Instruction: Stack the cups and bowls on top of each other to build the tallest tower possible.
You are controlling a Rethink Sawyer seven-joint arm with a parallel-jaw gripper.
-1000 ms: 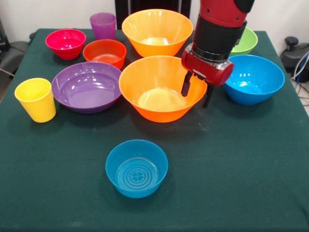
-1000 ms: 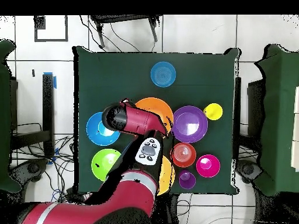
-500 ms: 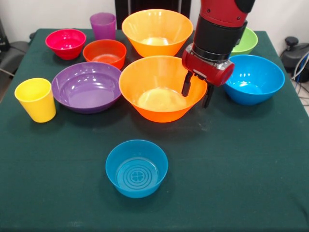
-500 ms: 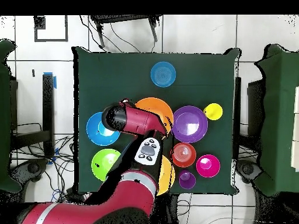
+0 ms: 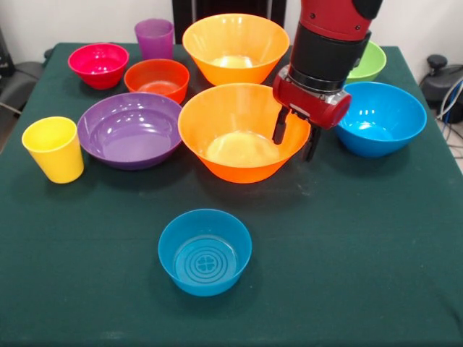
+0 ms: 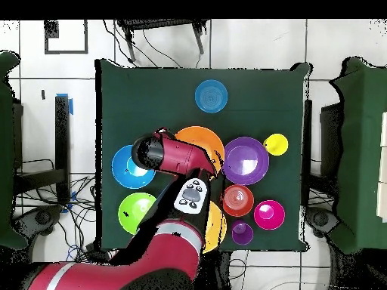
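**Bowls and cups spread out, none stacked**

Starting at the left of the front view, a yellow cup (image 5: 53, 150) stands upright on the green desk (image 5: 362, 246), just beside a wide purple bowl (image 5: 131, 129). Behind them sit a pink-red bowl (image 5: 98, 64), an orange-red bowl (image 5: 157, 79) and a purple cup (image 5: 155, 38). In the middle, a large orange bowl (image 5: 243, 131) stands in front of a second large orange bowl (image 5: 235, 48), and a small teal bowl (image 5: 205, 251) sits alone nearer the camera. The hand (image 5: 295, 139) hangs at the front orange bowl's right rim, its fingers parted, one inside the rim and one outside, gripping nothing. To the right lie a blue bowl (image 5: 383, 118) and, partly hidden behind the arm (image 5: 329, 43), a green bowl (image 5: 369, 61). Every piece stands separately on the desk.
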